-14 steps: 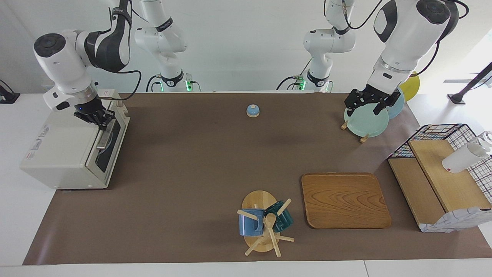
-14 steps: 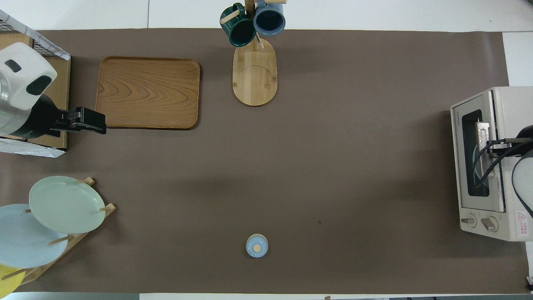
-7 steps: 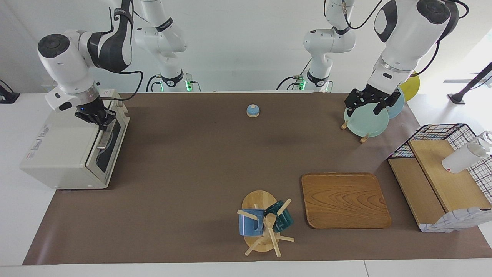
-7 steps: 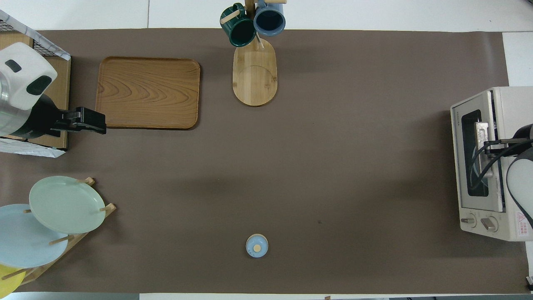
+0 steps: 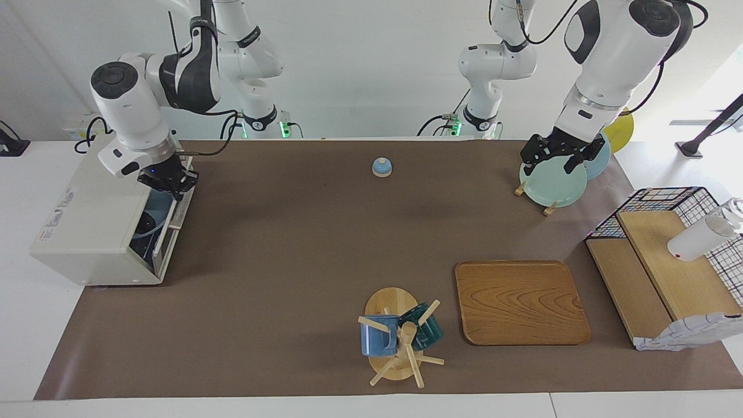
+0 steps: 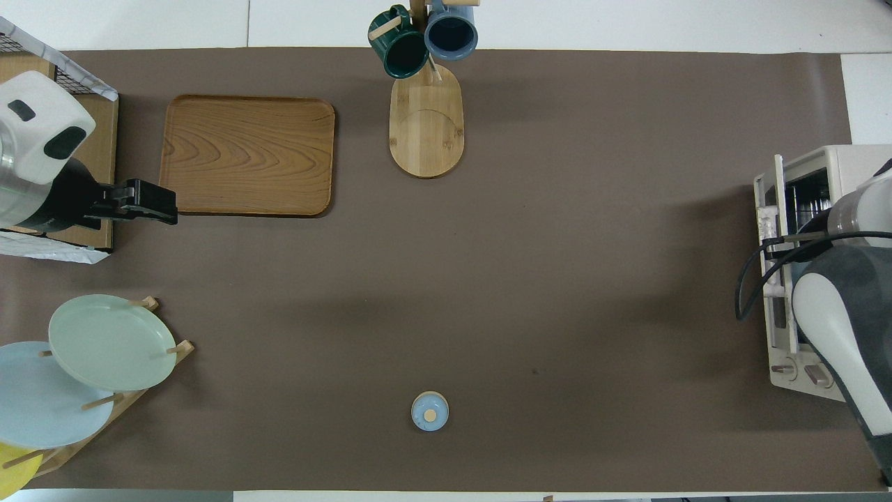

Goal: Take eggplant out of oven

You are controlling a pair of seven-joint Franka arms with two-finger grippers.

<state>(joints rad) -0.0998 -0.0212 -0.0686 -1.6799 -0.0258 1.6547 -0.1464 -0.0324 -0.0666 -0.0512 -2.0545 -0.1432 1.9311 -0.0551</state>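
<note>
While the right hand [image 5: 168, 179] is gripping the upper edge of the oven door [image 5: 164, 223], its fingers are closing on the handle and holding the door partly tipped open. Inside the oven [image 5: 87, 226], at the right arm's end of the counter [image 5: 278, 255], something bluish and something dark are showing through the gap; whether the dark shape is the eggplant I cannot tell. The left hand [image 5: 560, 157] is waiting near the edge of the wooden tray, fingers spread apart. Farther from the robots, a wooden tray [image 5: 519, 302] and a mug stand [image 5: 400, 339] are sitting on the counter.
</note>
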